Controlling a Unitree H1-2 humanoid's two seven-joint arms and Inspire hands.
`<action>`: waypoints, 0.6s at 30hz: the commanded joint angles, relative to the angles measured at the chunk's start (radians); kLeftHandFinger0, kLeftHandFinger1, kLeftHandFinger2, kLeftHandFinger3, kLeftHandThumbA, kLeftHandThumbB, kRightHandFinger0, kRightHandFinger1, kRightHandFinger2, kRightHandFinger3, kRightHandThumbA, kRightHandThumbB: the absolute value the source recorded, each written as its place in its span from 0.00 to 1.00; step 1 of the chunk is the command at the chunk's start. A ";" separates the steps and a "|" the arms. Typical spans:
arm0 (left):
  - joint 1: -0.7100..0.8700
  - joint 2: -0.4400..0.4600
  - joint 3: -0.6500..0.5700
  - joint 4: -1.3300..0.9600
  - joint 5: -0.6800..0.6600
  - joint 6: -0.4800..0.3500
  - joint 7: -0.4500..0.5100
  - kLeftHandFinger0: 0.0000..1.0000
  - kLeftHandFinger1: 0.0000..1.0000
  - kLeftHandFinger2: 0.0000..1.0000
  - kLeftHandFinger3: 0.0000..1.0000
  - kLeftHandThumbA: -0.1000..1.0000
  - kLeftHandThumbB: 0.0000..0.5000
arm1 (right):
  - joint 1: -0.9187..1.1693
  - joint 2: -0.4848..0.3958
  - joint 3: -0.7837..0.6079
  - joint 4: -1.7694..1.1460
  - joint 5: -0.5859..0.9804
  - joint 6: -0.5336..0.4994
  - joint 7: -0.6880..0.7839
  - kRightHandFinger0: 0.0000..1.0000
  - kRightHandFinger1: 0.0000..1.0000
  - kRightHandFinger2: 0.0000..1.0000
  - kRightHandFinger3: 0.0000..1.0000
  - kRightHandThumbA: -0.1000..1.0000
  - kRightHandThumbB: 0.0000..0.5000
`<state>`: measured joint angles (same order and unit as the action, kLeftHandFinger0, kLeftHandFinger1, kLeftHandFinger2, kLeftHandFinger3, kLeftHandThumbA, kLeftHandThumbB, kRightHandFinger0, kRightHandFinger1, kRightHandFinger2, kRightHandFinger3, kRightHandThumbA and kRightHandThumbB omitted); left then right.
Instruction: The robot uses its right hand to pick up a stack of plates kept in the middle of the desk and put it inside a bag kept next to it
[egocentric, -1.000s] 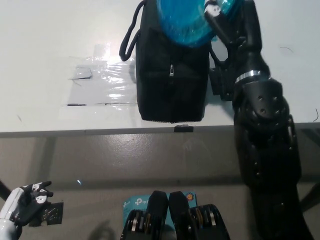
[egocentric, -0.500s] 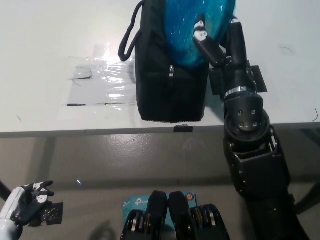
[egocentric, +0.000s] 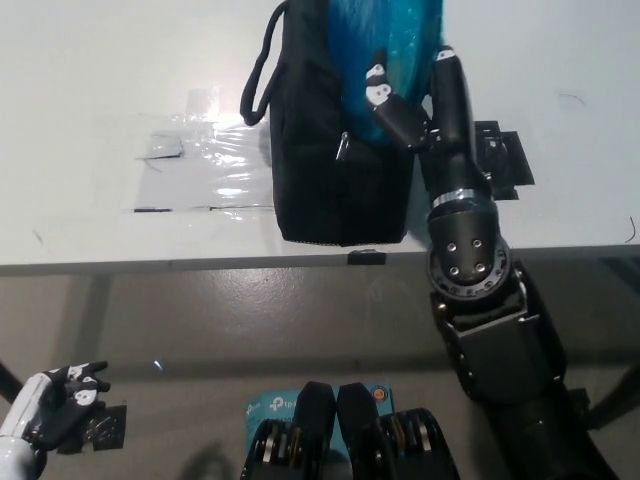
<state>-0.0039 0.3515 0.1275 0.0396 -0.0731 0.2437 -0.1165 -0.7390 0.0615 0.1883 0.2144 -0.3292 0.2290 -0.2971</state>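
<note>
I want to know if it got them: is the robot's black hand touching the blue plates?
Touching. The head view shows the right hand with its fingers wrapped on the blue plates, lowering them into the black bag.

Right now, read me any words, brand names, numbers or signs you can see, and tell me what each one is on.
"tp-l...": partial white lettering on the blue box on the floor, cut off by the robot's body.
Black markers on the desk: patterns only, no readable text.
Black bag, blue plates: no text visible.

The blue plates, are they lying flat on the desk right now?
No, the right hand holds the blue plates tilted on edge, partly down into the open black bag.
</note>
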 joint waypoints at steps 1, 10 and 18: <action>-0.005 0.028 -0.002 -0.034 0.014 -0.013 -0.015 0.64 0.69 0.75 0.75 0.00 0.20 | -0.072 0.007 0.035 0.040 -0.070 -0.029 0.001 0.00 0.00 0.00 0.01 0.00 0.45; -0.010 0.019 0.000 -0.013 0.005 -0.027 -0.016 0.62 0.68 0.75 0.76 0.00 0.18 | -0.173 0.022 0.040 0.190 -0.107 0.012 -0.008 0.00 0.00 0.01 0.00 0.00 0.28; 0.002 0.016 -0.001 -0.014 0.005 -0.017 -0.016 0.63 0.68 0.76 0.76 0.00 0.18 | -0.209 0.007 0.013 0.284 -0.093 0.087 0.020 0.00 0.00 0.14 0.02 0.00 0.40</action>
<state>-0.0040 0.3516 0.1241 0.0400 -0.0688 0.2434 -0.1165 -0.8845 0.0656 0.2099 0.4893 -0.4143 0.2737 -0.2930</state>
